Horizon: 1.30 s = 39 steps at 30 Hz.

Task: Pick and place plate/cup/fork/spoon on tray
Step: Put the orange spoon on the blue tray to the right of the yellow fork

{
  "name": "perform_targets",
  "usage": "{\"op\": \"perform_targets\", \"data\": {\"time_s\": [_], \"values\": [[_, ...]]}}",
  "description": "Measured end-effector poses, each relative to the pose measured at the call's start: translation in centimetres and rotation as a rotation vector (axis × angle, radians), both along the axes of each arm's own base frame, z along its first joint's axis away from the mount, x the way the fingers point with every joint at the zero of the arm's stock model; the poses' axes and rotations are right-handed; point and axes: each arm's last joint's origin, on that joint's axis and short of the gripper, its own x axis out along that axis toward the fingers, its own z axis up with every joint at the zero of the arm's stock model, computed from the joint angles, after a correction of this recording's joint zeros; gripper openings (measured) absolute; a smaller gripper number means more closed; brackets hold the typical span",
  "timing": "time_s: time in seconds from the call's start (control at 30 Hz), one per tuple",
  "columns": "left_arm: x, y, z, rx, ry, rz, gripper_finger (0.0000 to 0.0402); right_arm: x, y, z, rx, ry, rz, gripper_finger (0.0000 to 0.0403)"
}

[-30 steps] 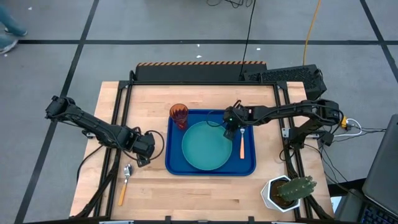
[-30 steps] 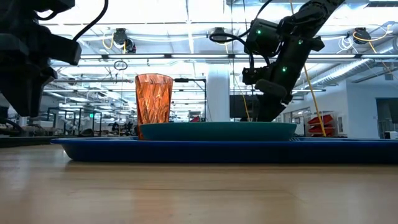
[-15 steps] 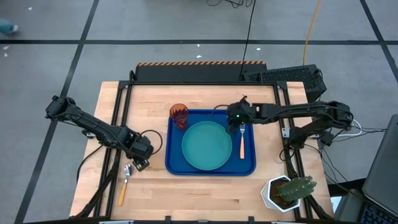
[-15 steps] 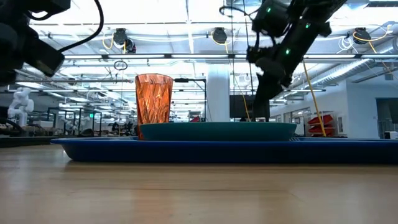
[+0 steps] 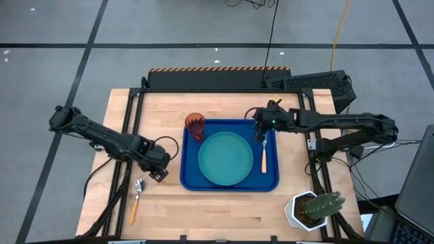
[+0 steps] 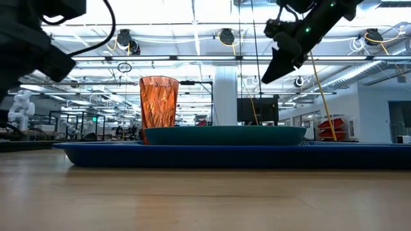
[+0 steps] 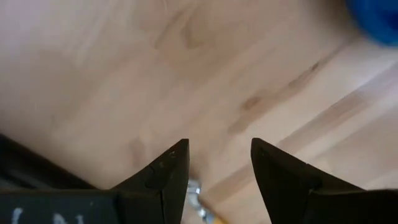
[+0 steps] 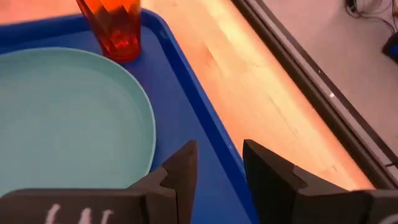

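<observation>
The blue tray lies at the table's middle. On it are the teal plate, the amber cup upright at the far left corner, and the fork flat to the right of the plate. The spoon lies on the wood near the table's left front; its bowl shows in the left wrist view. My left gripper is open and empty just left of the tray, a little beyond the spoon. My right gripper is open and empty above the tray's far right corner, raised well above the tray in the low view.
A white pot with a cactus stands at the table's near right corner. Black frame rails run along the table's left and right sides. Bare wood lies in front of the tray and around the spoon.
My right gripper has risen from beside the fork's tines and drawn back toward the table's far right; the fork stays flat on the tray. My left gripper has moved a little toward the near edge, toward the spoon.
</observation>
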Motion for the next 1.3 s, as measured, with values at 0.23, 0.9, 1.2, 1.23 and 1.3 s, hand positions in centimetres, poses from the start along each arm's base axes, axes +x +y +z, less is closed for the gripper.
{"op": "perform_targets", "data": {"time_s": [0.23, 0.9, 1.2, 1.23, 1.3], "values": [[0.1, 0.7, 0.0, 0.031, 0.004, 0.033, 0.0175, 0.2, 2.3, 0.9, 0.071, -0.081, 0.188, 0.0121], [-1.6, -3.6, 0.0, 0.031, 0.092, 0.333, 0.0175, 2.3, 3.0, 3.3, -0.168, -0.322, 0.343, 0.0121], [-1.3, -4.5, 0.1, -0.039, 0.053, 0.356, 0.0175, 2.2, 3.1, 3.1, -0.166, -0.303, 0.35, 0.0121], [-1.3, -4.5, 0.1, -0.04, 0.054, 0.361, 0.0175, 2.2, 3.1, 3.1, -0.164, -0.295, 0.351, 0.0121], [-1.2, -4.6, 0.1, -0.042, 0.055, 0.372, 0.0175, 2.1, 3.1, 2.9, -0.159, -0.275, 0.352, 0.0121]]}}
